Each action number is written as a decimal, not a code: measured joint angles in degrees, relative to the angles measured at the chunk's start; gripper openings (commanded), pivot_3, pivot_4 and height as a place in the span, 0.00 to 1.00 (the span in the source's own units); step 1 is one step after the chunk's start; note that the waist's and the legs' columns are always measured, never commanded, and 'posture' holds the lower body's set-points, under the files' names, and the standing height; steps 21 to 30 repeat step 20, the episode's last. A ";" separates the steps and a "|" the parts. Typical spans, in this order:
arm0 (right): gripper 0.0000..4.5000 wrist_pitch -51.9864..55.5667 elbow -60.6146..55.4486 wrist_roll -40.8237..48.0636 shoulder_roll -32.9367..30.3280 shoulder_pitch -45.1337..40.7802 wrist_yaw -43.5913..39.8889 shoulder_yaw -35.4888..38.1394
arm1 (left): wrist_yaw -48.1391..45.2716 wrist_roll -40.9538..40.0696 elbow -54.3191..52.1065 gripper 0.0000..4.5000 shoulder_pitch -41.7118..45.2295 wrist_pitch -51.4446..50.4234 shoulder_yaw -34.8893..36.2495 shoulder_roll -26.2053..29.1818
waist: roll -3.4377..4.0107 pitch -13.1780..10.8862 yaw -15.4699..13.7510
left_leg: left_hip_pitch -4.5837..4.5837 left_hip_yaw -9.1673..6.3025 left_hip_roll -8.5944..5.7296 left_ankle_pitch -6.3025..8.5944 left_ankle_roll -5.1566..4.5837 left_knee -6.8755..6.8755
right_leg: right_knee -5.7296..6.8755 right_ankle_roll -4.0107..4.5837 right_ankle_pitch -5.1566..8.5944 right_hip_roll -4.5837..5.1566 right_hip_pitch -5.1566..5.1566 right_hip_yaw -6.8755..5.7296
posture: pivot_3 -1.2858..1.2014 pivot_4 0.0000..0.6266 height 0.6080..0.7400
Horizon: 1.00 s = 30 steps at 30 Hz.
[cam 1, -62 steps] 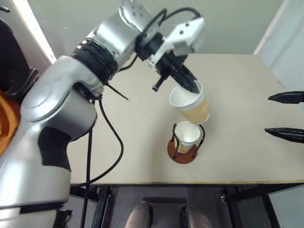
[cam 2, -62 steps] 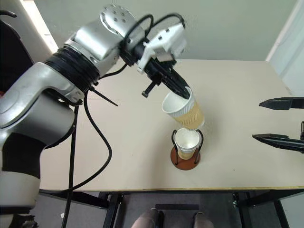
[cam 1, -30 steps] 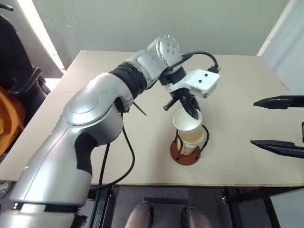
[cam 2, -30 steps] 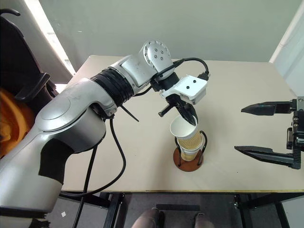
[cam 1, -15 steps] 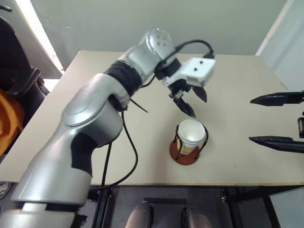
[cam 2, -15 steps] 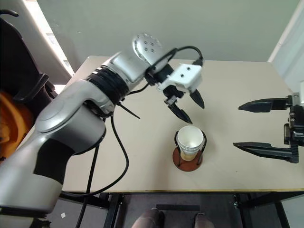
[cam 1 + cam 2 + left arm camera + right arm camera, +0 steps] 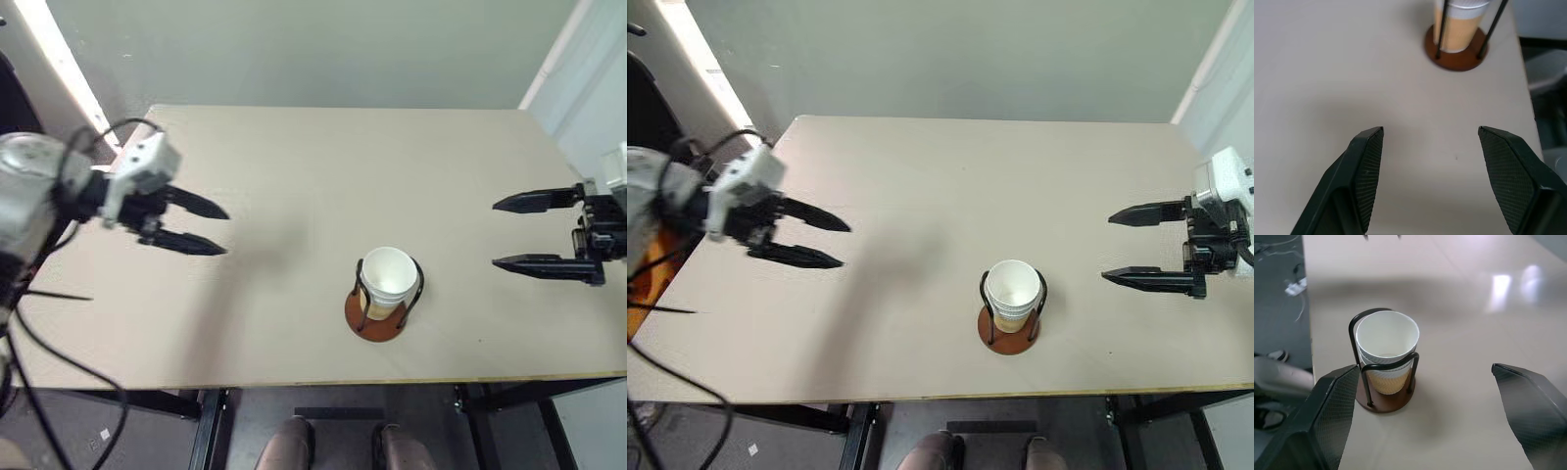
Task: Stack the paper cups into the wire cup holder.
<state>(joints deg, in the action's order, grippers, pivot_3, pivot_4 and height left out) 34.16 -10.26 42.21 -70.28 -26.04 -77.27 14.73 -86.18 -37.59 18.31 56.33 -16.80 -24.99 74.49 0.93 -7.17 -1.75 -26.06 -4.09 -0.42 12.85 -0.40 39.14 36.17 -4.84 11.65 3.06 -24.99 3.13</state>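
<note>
Paper cups [image 7: 1011, 290] are seen nested upright in wire cup holder [image 7: 1010, 327] on counter [image 7: 950, 186]; left end effector [image 7: 823, 241] spread, empty, farther off; right end effector [image 7: 1117, 248] spread, empty, nearer.

place: robot test room or lab | evidence: bare beige worktop [image 7: 950, 176] on black metal legs [image 7: 858, 433]; plain grey-green wall [image 7: 970, 54]; loose cables [image 7: 1295, 286] lying on grey floor [image 7: 1276, 323]
</note>
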 measured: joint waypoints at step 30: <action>1.00 -2.52 8.81 -6.26 1.31 -3.15 -3.13 -3.27 | 27.04 2.22 -7.26 0.73 -43.11 -9.92 48.83 -6.83 | -0.03 0.00 1.14 | 1.61 -0.04 0.34 -0.41 0.55 -1.26 | 0.99 2.15 0.08 -0.34 0.29 0.09 | 0.52 0.24 1.00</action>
